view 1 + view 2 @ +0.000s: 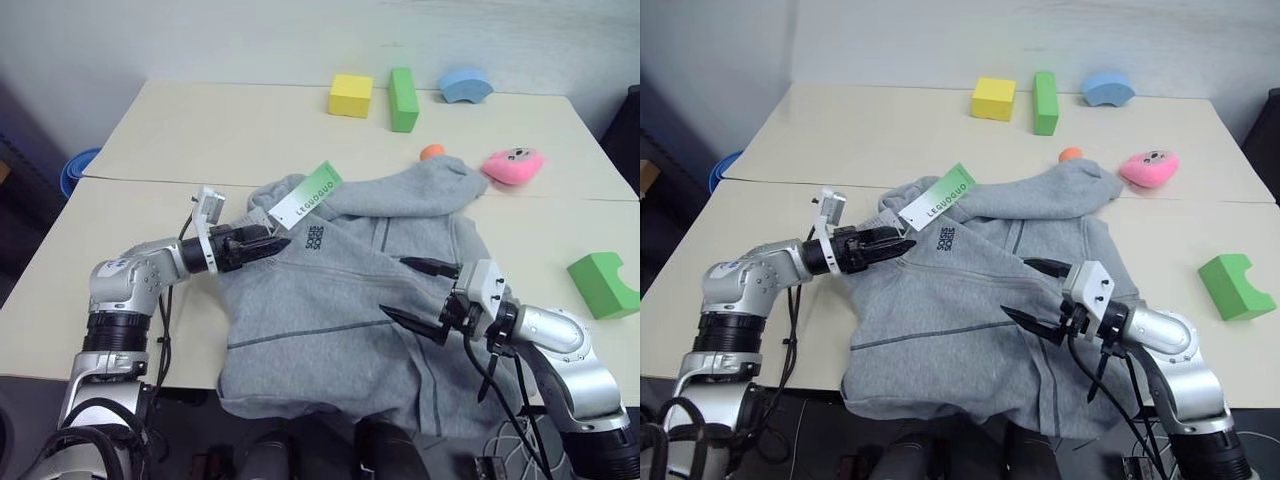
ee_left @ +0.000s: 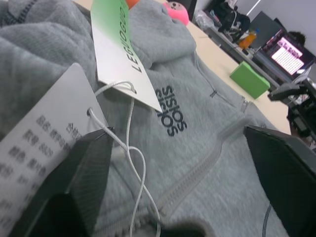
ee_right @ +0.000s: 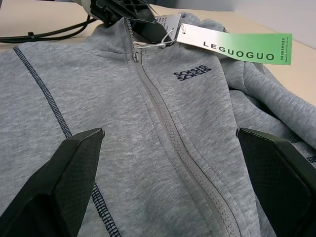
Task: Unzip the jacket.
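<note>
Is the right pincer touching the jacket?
Cannot tell. The right pincer overlaps the jacket in the head views, and its wrist view shows no contact or gap plainly.

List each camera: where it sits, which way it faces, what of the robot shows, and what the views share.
Left eye view: on the head, looking forward and down at the table and grey jacket; both arms show.
Right eye view: same scene beside it.
Left wrist view: on the left wrist, looking along the left pincer at the hang tag and chest logo.
Right wrist view: on the right wrist, looking along the right pincer up the closed zipper.
Shared: jacket, hang tag, logo.
</note>
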You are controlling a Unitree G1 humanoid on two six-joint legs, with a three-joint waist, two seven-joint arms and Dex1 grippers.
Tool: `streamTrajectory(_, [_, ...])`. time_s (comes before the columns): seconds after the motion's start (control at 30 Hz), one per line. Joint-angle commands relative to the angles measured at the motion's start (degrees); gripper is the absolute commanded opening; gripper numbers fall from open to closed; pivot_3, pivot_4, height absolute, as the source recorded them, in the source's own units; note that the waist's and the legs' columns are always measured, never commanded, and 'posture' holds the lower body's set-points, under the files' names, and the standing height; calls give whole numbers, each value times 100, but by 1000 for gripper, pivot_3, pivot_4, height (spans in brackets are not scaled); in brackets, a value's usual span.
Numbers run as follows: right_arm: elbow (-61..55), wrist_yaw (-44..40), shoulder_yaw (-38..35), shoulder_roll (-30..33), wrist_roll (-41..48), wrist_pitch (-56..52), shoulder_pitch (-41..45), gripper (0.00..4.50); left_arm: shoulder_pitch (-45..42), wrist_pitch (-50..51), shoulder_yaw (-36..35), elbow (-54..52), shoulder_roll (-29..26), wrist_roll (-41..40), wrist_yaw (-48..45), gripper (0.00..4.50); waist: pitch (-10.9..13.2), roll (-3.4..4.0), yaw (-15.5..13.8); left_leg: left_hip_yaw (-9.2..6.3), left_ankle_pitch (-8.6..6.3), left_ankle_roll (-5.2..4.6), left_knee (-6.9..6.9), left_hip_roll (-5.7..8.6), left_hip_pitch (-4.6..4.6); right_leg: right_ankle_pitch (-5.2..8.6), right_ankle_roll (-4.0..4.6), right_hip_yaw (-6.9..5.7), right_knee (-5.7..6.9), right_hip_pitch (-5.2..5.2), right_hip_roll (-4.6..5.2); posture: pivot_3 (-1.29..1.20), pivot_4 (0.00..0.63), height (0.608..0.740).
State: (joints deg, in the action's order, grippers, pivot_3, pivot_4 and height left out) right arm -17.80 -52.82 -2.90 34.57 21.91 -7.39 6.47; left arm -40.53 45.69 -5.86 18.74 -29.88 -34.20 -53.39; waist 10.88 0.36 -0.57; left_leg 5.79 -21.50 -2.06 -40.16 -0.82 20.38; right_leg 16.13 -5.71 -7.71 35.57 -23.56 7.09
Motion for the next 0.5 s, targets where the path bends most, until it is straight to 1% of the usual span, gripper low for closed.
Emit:
streamTrajectory(0.03, [-259,87,-138,38,29,109,-48,4500,-104,-70,-108,-127,75,-115,-131,3018,0,0,2,0,0,0,0,0,0,0,0,0,0,0,0,0,150,740])
streamTrajectory(0.1, [-286,107,-137,41,27,111,-82,4500,-68,-166,-88,-228,80,-104,-233,2455,0,0,3,0,0,0,1,0,0,0,0,-1,0,-1,0,0,150,740])
streamTrajectory(0.13, [-295,120,-139,42,27,113,-97,4500,-51,-272,-70,-274,77,-82,-311,2043,0,0,3,0,0,0,0,0,0,0,0,0,0,-1,0,0,150,740])
streamTrajectory(0.17, [-307,140,-153,46,30,108,-126,4500,-23,-421,-24,-325,53,-43,-452,1826,0,0,1,0,0,0,0,-1,0,0,0,-1,0,-1,0,0,150,740])
streamTrajectory(0.27, [-339,173,-223,90,38,104,-232,4500,126,-982,212,-572,-40,126,-987,1023,0,0,-14,1,0,0,0,0,0,0,0,0,0,-1,0,0,150,740])
streamTrajectory(0.33, [-367,172,-294,148,31,109,-337,4500,310,-1586,381,-822,-32,209,-1524,523,0,0,-31,1,0,0,1,0,0,0,0,0,-2,0,0,0,150,740])
streamTrajectory(0.43, [-412,186,-395,241,11,117,-511,4500,557,-2578,835,-1114,-32,631,-2061,25,0,0,-66,2,0,0,1,1,1,0,0,-1,-5,0,0,0,150,740])
streamTrajectory(0.5, [-473,207,-482,283,4,102,-648,4500,693,-3025,1154,-1344,39,831,-2314,25,0,0,-79,4,0,0,-1,1,1,0,0,1,-5,0,-1,0,150,740])
